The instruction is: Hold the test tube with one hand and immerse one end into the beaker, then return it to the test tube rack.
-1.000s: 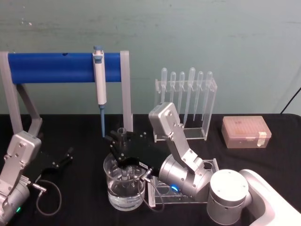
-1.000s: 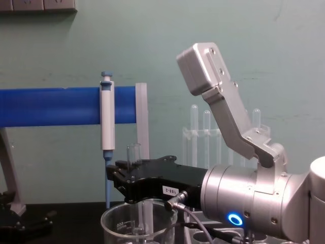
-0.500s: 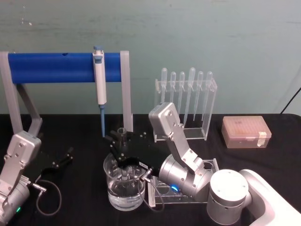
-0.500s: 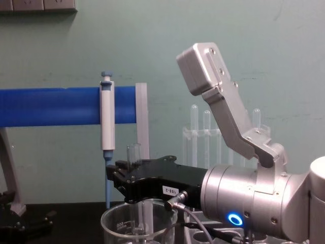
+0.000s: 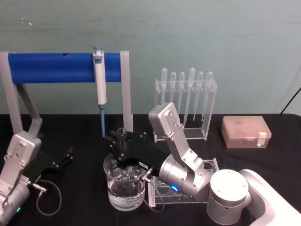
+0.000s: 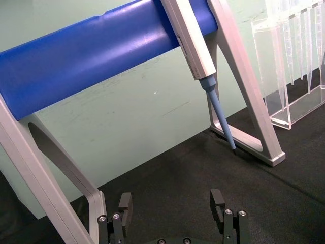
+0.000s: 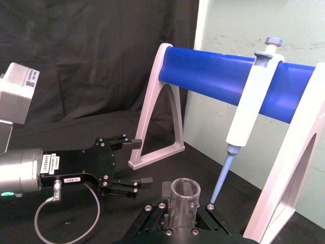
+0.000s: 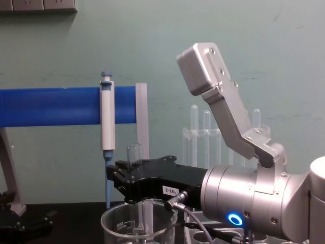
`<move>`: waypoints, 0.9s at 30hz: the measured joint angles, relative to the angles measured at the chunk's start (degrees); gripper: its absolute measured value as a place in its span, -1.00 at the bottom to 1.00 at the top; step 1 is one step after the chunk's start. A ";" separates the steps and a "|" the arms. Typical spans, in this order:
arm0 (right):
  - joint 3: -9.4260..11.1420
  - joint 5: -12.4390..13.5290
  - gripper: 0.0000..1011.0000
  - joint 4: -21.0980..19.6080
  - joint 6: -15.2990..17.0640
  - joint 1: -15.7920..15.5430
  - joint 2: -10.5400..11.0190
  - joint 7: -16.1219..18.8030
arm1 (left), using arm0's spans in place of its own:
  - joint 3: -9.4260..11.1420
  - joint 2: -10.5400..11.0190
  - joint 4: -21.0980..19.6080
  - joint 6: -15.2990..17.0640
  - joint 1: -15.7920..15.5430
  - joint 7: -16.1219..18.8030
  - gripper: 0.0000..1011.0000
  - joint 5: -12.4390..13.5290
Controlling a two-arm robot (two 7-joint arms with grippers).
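The test tube (image 5: 122, 133) stands upright with my right gripper (image 5: 123, 148) shut on it just below its open rim. Its lower end reaches down inside the beaker (image 5: 124, 189), a wide clear glass holding liquid at the table's front middle. From the chest view the test tube (image 8: 134, 152) rises above the black right gripper (image 8: 133, 179) and continues into the beaker (image 8: 118, 224). The right wrist view has the test tube (image 7: 185, 195) between the fingers of the right gripper (image 7: 185, 219). My left gripper (image 5: 63, 159) rests open on the black table at the left, also seen as the left gripper (image 6: 171, 203).
A blue bar stand (image 5: 51, 67) holding a white-and-blue pipettor (image 5: 99, 84) spans the back left. A clear rack of plastic pipettes (image 5: 186, 101) stands behind, a tan tip box (image 5: 245, 132) at right. A low acrylic rack (image 5: 162, 193) lies right of the beaker.
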 joint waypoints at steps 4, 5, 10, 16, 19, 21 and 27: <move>0.00 0.00 -0.75 0.00 0.00 0.00 0.00 0.00 | 0.00 0.00 0.00 0.00 0.00 0.00 0.98 0.00; 0.00 0.00 -0.75 0.00 0.00 0.00 0.00 0.00 | 0.00 0.00 0.00 0.00 0.00 0.00 0.98 0.00; 0.00 0.00 -0.75 0.00 0.00 0.00 0.00 0.00 | 0.00 0.00 0.00 0.00 0.00 0.00 0.98 0.00; 0.00 0.00 -0.75 0.00 0.00 0.00 0.00 0.00 | 0.00 0.00 0.00 0.00 0.00 0.00 0.98 0.00; 0.00 0.00 -0.75 0.00 0.00 0.00 0.00 0.00 | 0.00 0.00 0.00 0.00 0.00 0.00 0.98 0.00; 0.00 0.00 -0.75 0.00 0.00 0.00 0.00 0.00 | 0.00 0.00 0.00 0.00 0.00 0.00 0.98 0.00; 0.00 0.00 -0.75 0.00 0.00 0.00 0.00 0.00 | 0.00 0.00 0.00 0.00 0.00 0.00 0.98 0.00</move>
